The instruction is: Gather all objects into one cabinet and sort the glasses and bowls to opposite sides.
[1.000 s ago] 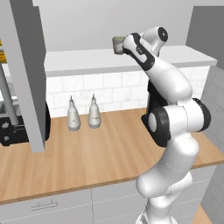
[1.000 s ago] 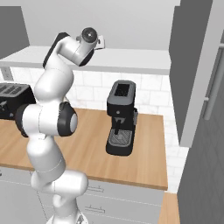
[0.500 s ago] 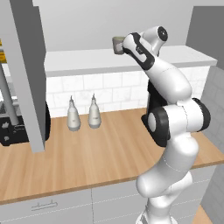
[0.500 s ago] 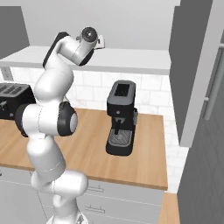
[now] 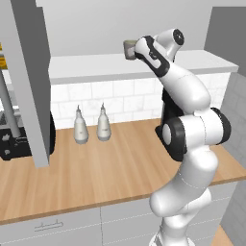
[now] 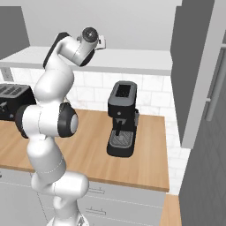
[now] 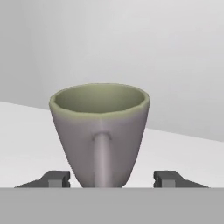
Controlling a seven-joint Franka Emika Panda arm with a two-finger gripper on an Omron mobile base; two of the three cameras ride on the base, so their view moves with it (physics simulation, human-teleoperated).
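Grey handled mug with greenish inside (image 7: 100, 131) upright on thick white cabinet bottom board (image 5: 96, 67), handle facing camera. Claw (image 7: 113, 178) straddles mug base, fingertips (image 7: 56, 178) apart; contact unclear, mug bottom cut off.

Arm raised high, claw (image 7: 111, 178) level, fingers (image 7: 54, 177) spread apart.

matt grey cup (image 7: 99, 131) (white shelf)
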